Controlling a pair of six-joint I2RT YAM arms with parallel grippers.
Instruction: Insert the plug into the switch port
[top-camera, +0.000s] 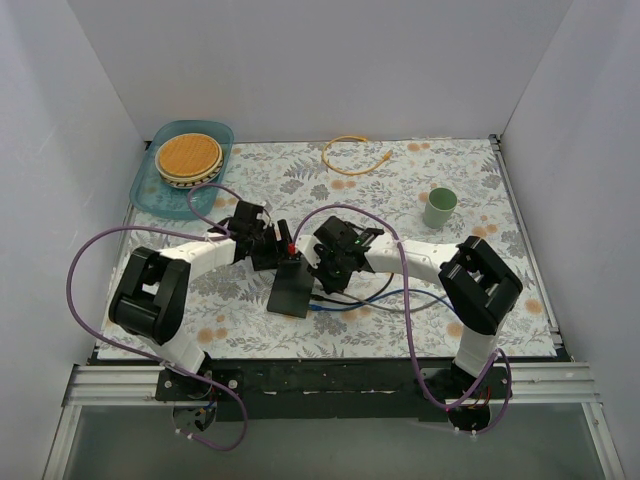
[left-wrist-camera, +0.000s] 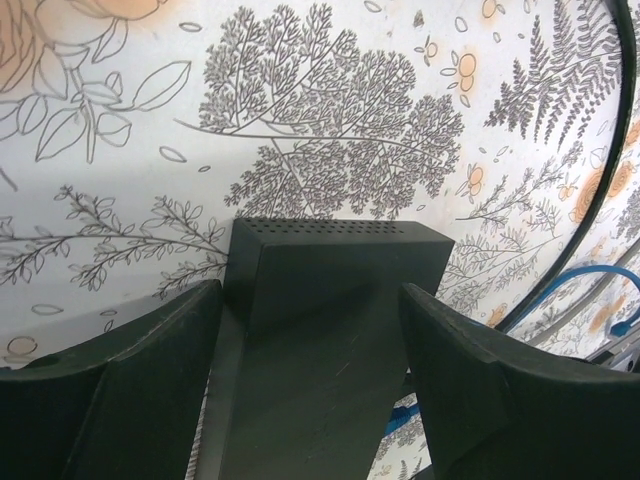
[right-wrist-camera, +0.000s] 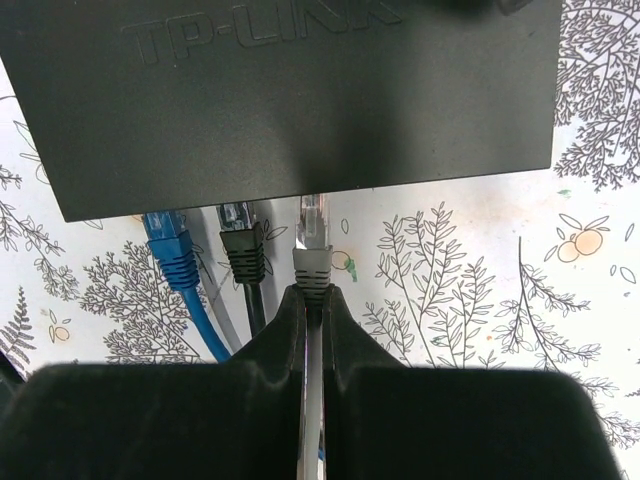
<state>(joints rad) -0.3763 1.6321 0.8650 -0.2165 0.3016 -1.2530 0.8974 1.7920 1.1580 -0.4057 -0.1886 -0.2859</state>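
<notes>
Grey-booted plug (right-wrist-camera: 313, 262) sits clenched in the right pincer (right-wrist-camera: 312, 298), its clear tip meeting the switch (right-wrist-camera: 290, 100) edge at 12 o'clock, on the floral table (right-wrist-camera: 480, 300). Beyond, the left pincer (left-wrist-camera: 310, 295) straddles the switch's far end.

White links (top-camera: 200, 250), black joints (top-camera: 150, 295), purple cables (top-camera: 69, 280); matte black pincer fingers (left-wrist-camera: 480, 400).

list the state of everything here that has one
switch, ungripped
left gripper, part open around the switch
grey plug, pinched behind its boot, tip at the switch's edge, seating hidden
right gripper, shut on the grey plug
blue plug, tip at the switch's edge
black plug, tip at the switch's edge
green cup, upright
yellow cable, loose, looped
</notes>
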